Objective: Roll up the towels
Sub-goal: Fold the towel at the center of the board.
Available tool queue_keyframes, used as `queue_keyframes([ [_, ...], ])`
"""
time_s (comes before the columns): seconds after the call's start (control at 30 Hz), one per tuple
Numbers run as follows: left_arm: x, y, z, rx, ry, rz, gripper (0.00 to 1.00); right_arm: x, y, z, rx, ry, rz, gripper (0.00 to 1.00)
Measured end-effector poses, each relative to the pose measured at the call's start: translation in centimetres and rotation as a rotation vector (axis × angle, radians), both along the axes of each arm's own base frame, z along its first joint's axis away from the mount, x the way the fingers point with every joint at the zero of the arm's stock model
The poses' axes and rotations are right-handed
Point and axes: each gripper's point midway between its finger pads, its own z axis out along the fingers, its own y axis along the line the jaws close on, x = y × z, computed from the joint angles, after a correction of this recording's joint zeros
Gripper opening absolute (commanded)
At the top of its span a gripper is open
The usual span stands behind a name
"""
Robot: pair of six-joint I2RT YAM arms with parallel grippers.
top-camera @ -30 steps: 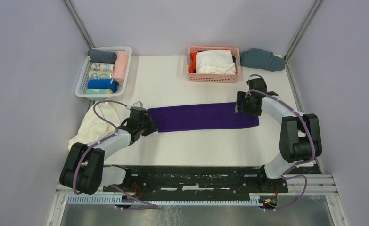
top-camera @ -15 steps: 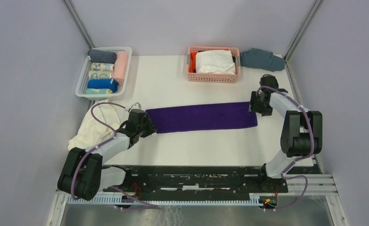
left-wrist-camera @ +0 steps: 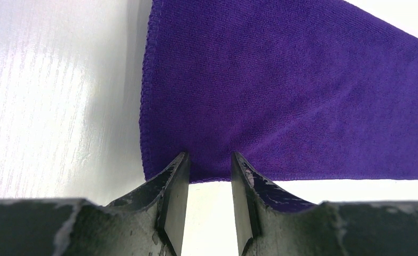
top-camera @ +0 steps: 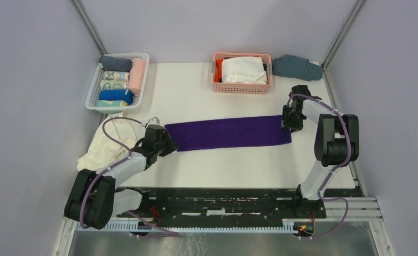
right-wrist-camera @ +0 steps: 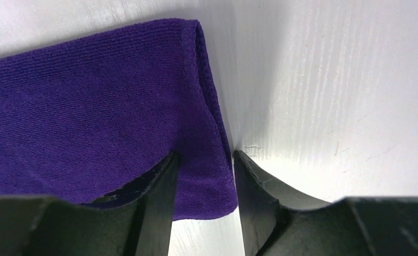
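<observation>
The deep purple towel (top-camera: 230,133) lies flat as a long band across the middle of the worktop (top-camera: 196,101), with a claw at either end. From above, both claws are dark shapes whose jaws cannot be read; the wrist views settle that. The left claw (left-wrist-camera: 210,155) stands parted, its tips at the hem by the towel's near corner, with bare worktop showing in the gap. The right claw (right-wrist-camera: 205,154) is parted too and straddles the doubled corner at the other end; whether its fingers press the cloth I cannot tell. Only the overhead view shows the cream-white towel (top-camera: 106,145), crumpled at the worktop's left edge beside the left arm. That view alone also shows the white basket (top-camera: 125,54) and pink basket (top-camera: 242,87) at the back.
</observation>
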Motion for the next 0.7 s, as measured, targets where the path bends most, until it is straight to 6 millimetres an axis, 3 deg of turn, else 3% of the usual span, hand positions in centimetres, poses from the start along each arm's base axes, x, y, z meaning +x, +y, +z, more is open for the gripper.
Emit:
queue_keyframes([
  [0.23,-0.1,0.0,0.0,0.000,-0.001,0.000,0.43,0.1,0.4,-0.1,0.023,0.018,0.016,0.27],
  [0.4,-0.1,0.0,0.0,-0.002,0.000,-0.002,0.43,0.2,0.8,-0.2,0.041,0.022,0.023,0.02],
  [0.53,-0.1,-0.4,-0.1,-0.017,0.002,-0.015,0.43,0.2,0.3,-0.1,0.026,0.027,0.014,0.00],
  [0.7,0.1,-2.6,-0.1,-0.093,0.001,-0.053,0.43,-0.5,-3.0,0.2,-0.069,0.061,-0.043,0.00],
])
